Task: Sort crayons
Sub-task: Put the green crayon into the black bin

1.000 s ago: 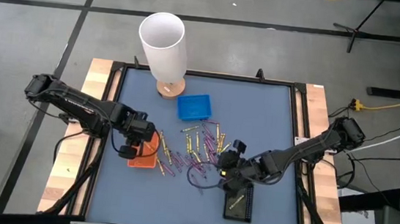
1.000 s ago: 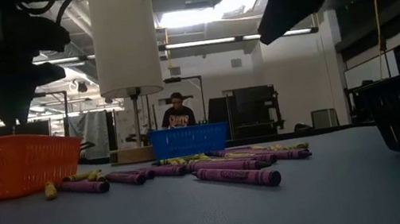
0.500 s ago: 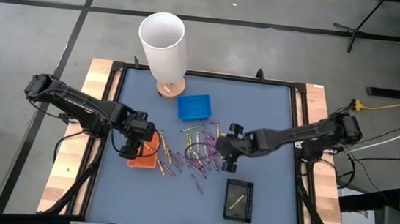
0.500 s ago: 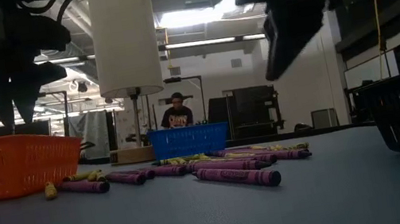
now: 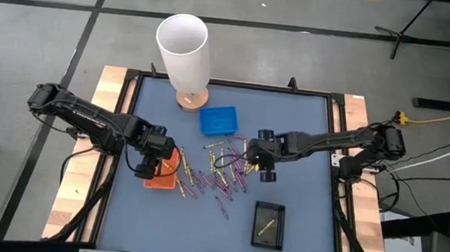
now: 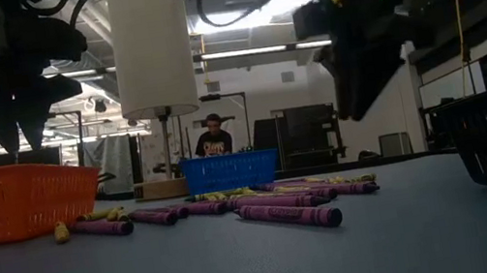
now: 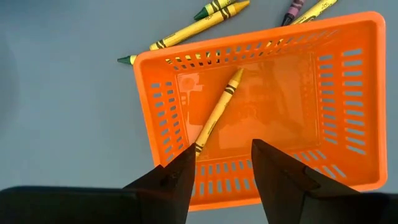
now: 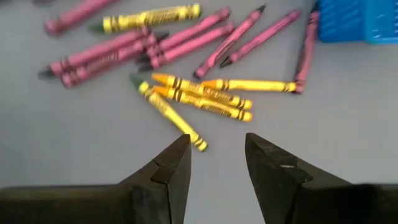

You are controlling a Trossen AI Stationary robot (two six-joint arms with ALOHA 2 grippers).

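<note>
Table top (image 5: 307, 134): smooth, matt grey-blue sheet in a dark frame, with bare pale wood planks (image 5: 78, 186) along its side edges. Orange tray (image 7: 348, 106), blue tray (image 5: 219, 120) and black tray (image 5: 268, 225): moulded plastic with slotted, lattice walls, slightly glossy. Crayons (image 8: 205, 99): waxy sticks in matt printed paper wrappers. Fingers (image 7: 283, 180): dark, matt. Lamp (image 5: 184, 52): smooth white shade on a round wooden base.

Yellow, orange-gold and purple-pink crayons (image 5: 221, 171) are scattered flat at the table's middle; one yellow crayon (image 7: 217, 109) is laid diagonally inside the orange tray (image 7: 360, 93).
</note>
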